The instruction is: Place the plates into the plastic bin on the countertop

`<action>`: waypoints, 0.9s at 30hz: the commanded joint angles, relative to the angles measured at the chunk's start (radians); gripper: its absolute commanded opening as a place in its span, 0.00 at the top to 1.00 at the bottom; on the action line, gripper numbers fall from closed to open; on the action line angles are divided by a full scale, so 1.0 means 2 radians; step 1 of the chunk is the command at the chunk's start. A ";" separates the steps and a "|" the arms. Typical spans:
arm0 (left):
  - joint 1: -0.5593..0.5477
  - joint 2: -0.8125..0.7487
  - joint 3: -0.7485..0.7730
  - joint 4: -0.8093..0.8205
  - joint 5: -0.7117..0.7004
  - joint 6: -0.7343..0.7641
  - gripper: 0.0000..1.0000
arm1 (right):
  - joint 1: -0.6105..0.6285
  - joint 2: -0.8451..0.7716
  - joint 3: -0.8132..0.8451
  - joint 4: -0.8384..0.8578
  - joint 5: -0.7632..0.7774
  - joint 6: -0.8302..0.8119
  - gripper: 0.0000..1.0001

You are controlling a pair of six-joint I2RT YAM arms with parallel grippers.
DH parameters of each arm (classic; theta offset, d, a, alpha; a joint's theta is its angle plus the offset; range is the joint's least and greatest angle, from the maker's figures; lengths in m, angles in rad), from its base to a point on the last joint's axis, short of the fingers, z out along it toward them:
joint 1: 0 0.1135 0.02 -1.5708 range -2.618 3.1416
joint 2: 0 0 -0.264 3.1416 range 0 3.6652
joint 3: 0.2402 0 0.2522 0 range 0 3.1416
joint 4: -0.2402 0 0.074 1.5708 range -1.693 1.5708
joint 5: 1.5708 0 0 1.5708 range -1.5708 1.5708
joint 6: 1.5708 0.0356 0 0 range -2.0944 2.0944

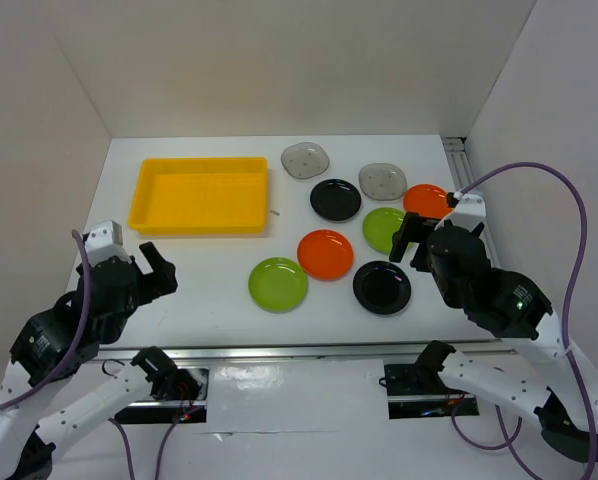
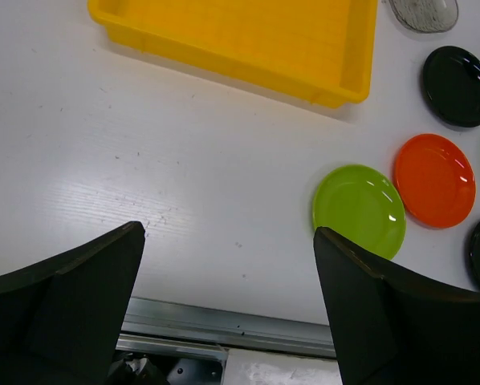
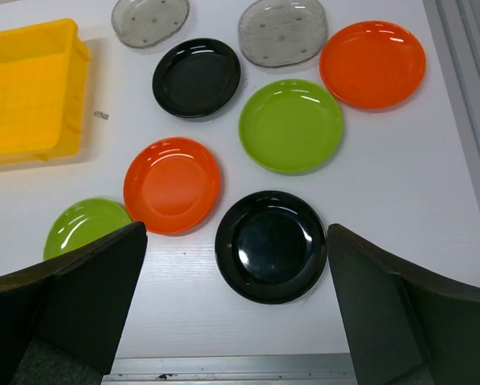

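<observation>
The empty yellow bin sits at the back left of the white countertop. All the plates lie on the countertop to its right: grey, grey, black, orange, green, orange, green, black. My left gripper is open and empty above the front left, with the bin ahead and a green plate to its right. My right gripper is open and empty, hovering over the near black plate.
A tiny scrap lies by the bin's right front corner. A metal rail runs along the front edge and another at the back right. White walls close in the left, back and right sides.
</observation>
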 commanded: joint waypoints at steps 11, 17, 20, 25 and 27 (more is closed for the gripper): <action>-0.001 0.091 -0.128 0.193 0.231 -0.055 0.00 | 0.003 -0.009 -0.041 0.078 -0.059 -0.007 0.00; -0.001 0.055 -0.213 0.261 0.239 -0.082 0.00 | 0.003 -0.005 -0.087 0.139 -0.130 -0.012 0.00; -0.001 0.051 -0.247 0.279 0.240 -0.086 0.00 | 0.003 -0.010 -0.093 0.162 -0.156 -0.016 0.00; -0.001 0.074 -0.317 0.384 0.264 -0.092 0.03 | 0.003 -0.021 -0.107 0.182 -0.177 -0.021 0.00; -0.001 0.096 -0.333 0.415 0.258 -0.097 0.05 | 0.003 -0.025 -0.112 0.182 -0.185 -0.021 0.00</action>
